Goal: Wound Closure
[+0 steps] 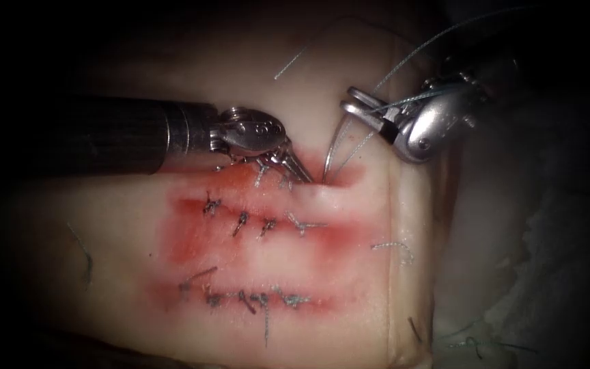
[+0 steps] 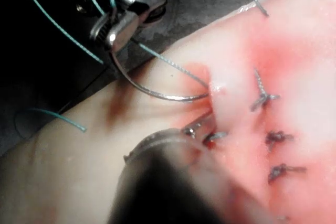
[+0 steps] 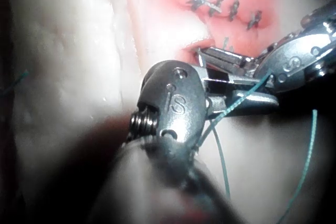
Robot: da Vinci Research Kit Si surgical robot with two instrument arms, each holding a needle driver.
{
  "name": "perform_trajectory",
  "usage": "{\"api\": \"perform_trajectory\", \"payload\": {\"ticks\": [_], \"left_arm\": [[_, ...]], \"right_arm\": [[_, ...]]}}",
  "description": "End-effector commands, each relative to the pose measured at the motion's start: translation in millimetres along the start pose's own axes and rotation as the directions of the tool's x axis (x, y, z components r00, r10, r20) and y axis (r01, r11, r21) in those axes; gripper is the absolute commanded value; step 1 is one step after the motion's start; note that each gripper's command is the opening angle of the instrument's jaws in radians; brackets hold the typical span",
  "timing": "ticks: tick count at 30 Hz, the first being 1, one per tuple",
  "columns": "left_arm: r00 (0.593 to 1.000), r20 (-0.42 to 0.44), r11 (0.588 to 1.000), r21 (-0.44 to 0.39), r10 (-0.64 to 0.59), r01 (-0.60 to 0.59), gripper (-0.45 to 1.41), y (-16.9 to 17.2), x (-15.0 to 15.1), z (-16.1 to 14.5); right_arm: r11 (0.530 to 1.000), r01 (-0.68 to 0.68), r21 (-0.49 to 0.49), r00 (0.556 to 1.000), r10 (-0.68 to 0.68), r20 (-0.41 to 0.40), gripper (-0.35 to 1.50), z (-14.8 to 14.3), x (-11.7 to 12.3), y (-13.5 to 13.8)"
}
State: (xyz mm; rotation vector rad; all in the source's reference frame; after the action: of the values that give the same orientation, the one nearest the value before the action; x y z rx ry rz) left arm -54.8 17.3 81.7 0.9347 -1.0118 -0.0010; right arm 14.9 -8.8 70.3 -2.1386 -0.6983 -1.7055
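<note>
Endoscope view: the needle [image 1: 331,152] stands at frame centre, tip buried in the tissue [image 1: 349,225] at the cut's right end, its rear clamped by the right tool [image 1: 354,104] angling down from upper right, while the left tool [image 1: 300,172], level from the left, pinches tissue beside it.

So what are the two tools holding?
The right tool holds the needle by its back end; its tip is in the tissue. The left tool grips tissue.

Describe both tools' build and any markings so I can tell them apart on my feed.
The left arm's tool has a dark ribbed shaft, then a silver collar and a polished metal wrist with small pin holes, ending in slim steel jaws. The right arm's tool has a rounded, shiny silver wrist housing with a round screw; the right wrist view shows an embossed "S" and a coiled spring.
</note>
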Motion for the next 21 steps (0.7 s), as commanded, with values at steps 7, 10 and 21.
{"api": "perform_trajectory", "payload": {"ticks": [7, 10, 21], "left_arm": [[1.0, 0.001, 1.0, -0.002, 0.003, -0.003, -0.45, 0.9, -0.5, 0.2], [1.0, 0.001, 1.0, -0.001, 0.003, -0.003, -0.45, 0.9, -0.5, 0.1], [1.0, 0.003, 1.0, -0.002, 0.003, -0.003, -0.45, 0.9, -0.7, -0.1]], "right_arm": [[1.0, -0.022, 0.007, 1.0, 0.022, 0.003, -0.35, 0.7, 0.4, 0.4], [0.999, -0.034, 0.019, 0.999, 0.034, -0.004, -0.35, 0.7, 0.3, 0.5], [0.997, -0.068, 0.045, 0.997, 0.069, -0.018, -0.35, 0.6, 0.3, 0.7]]}}
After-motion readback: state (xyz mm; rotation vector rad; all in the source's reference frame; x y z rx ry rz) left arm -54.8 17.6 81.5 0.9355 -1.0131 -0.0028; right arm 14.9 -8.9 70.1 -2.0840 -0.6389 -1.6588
